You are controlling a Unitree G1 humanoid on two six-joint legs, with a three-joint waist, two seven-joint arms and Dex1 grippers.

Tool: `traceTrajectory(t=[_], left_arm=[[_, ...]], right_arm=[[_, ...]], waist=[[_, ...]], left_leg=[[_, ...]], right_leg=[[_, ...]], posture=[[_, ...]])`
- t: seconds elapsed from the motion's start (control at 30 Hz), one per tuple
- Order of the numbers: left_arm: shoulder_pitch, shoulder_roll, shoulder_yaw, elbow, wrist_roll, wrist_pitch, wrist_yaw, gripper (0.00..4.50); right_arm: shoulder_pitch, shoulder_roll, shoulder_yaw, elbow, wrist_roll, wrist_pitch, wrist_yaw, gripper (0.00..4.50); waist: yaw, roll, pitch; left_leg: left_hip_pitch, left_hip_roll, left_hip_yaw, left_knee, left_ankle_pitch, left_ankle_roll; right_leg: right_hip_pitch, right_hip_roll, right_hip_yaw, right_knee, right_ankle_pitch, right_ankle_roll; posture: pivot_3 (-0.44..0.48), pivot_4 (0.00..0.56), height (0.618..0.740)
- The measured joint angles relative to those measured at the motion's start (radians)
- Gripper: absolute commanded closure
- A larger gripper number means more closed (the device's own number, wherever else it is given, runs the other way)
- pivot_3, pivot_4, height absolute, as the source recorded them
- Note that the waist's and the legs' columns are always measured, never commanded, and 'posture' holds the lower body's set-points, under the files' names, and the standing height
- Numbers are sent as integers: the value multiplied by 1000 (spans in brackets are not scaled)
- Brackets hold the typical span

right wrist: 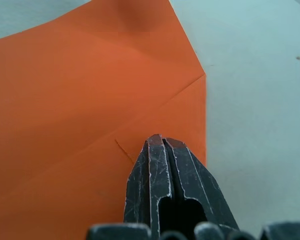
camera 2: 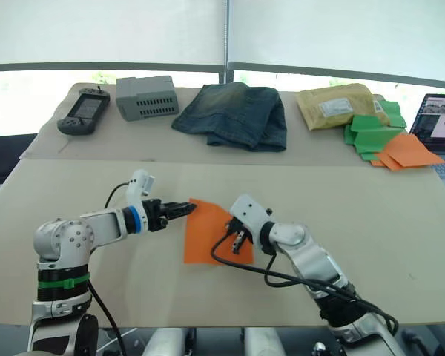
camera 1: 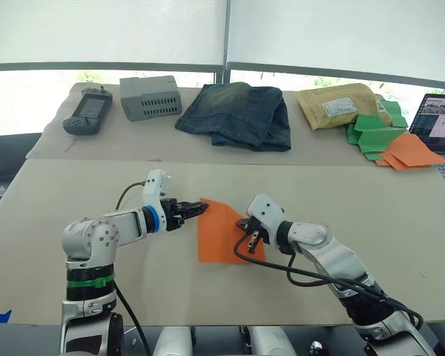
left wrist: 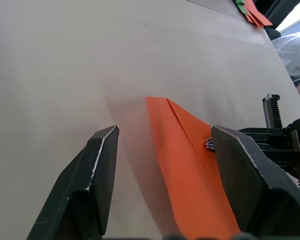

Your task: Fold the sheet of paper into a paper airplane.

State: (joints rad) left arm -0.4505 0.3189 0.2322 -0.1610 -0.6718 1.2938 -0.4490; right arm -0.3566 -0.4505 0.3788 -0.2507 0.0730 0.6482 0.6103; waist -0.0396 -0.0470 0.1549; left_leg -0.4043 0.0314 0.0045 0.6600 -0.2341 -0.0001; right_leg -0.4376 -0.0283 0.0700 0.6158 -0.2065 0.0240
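Bright window blinds run behind two beige surfaces set end to end. Far surface [camera 1: 156,141], from the robot's left to its right: a black handheld controller [camera 1: 87,113], a grey ventilated box [camera 1: 150,96], folded blue jeans [camera 1: 239,113], a padded yellow envelope [camera 1: 340,104], then a pile of green and orange papers [camera 1: 389,139]. A laptop [camera 1: 443,126] sits at the far right edge.

Near surface [camera 1: 74,185] holds the sheet of paper [camera 1: 222,231], bright orange, lying between the two arms. One corner looks folded over, and a diagonal crease shows in the right wrist view.

Left gripper [camera 1: 199,209] reaches in from the robot's left to the sheet's upper left corner. Its fingers [left wrist: 97,185] stand wide apart in the wrist view, with the orange edge running up between them; I cannot tell if they touch it.

Right gripper [camera 1: 246,225] sits at the sheet's right edge, tips down on the paper. Its fingers [right wrist: 157,170] are pressed together, no gap, with nothing visible between them. A black cable [camera 1: 267,263] loops from that wrist across the sheet's lower right corner.
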Motion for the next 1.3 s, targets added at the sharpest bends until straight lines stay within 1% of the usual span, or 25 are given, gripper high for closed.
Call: traceTrajectory(t=[0.07, 0.1, 0.23, 0.3, 0.37, 0.4, 0.6, 0.9, 1.03, 1.17, 1.3], left_arm=[[0, -5, 0, 0, -2, 0, 7, 1376], [0, -7, -3, 0, -1, -2, 10, 1621], [0, -3, -40, -1, 5, -27, 16, 2861], [0, 8, -79, -6, 24, -60, 15, 3504], [3, 37, -148, -19, 72, -120, 13, 4255], [5, 36, -165, -22, 87, -144, 12, 4464], [18, 37, -269, -61, 136, -241, -6, 4464], [19, 122, -419, -103, 244, -336, -47, 4464], [19, 128, -442, -95, 283, -391, -67, 4464], [17, 121, -450, -19, 331, -516, -94, 4464], [16, 136, -469, 58, 420, -705, -128, 4464]], right_arm=[[2, 3, 0, 0, -4, -1, -1, 4500], [3, 4, 0, -1, -8, -1, -1, 4500], [6, 7, -2, -1, -14, -2, -3, 4500], [7, 7, -2, -1, -15, -2, -3, 4500], [7, 10, -2, -1, -18, -2, -3, 4500], [8, 10, -2, -1, -19, -2, -3, 4500], [8, 12, -3, -1, -20, -1, -5, 4500], [9, 12, -7, -6, -20, 16, -13, 4500], [7, 26, -33, -13, -15, 44, -24, 4500], [-55, 33, -80, -17, -11, 51, -36, 4500], [-97, 29, -128, -25, -11, 51, -47, 4500]], waist=[[0, 0, 0], [0, 0, 0], [0, 0, 0], [0, 0, 0], [1, 0, 0], [1, 0, 0], [2, 0, 0], [10, 0, 0], [17, 0, 0], [20, 0, 0], [24, 0, 0]], left_leg=[[0, 0, 0, 0, 0, 0], [0, 0, 0, 0, 0, 0], [1, 0, 0, 1, 0, 0], [1, 0, 0, 1, 0, 0], [1, 0, 0, 1, 0, -1], [2, 0, 0, 1, 0, -1], [2, -1, 1, 1, 0, -1], [5, -1, 1, 1, 1, 0], [5, -1, 1, 1, 1, 0], [4, -1, 1, 1, 2, -1], [4, 0, 1, 1, 2, -1]], right_leg=[[0, 0, 0, 1, 0, 0], [0, 0, 0, 1, 0, 0], [0, 0, 0, 2, 0, 0], [0, 0, 1, 2, 0, -1], [0, 0, 1, 2, 0, -1], [0, 0, 1, 3, 0, -1], [0, 0, 1, 4, 0, -2], [1, 0, 2, 9, -2, -2], [1, 0, 2, 9, -2, -2], [0, 1, 2, 9, -2, -2], [0, 2, 2, 10, -2, -4]], posture=[[0, 150, 728], [0, 150, 728], [0, 150, 728], [0, 150, 728], [0, 150, 728], [0, 150, 728], [0, 150, 728], [0, 150, 728], [0, 150, 728], [0, 150, 728], [0, 150, 728]])
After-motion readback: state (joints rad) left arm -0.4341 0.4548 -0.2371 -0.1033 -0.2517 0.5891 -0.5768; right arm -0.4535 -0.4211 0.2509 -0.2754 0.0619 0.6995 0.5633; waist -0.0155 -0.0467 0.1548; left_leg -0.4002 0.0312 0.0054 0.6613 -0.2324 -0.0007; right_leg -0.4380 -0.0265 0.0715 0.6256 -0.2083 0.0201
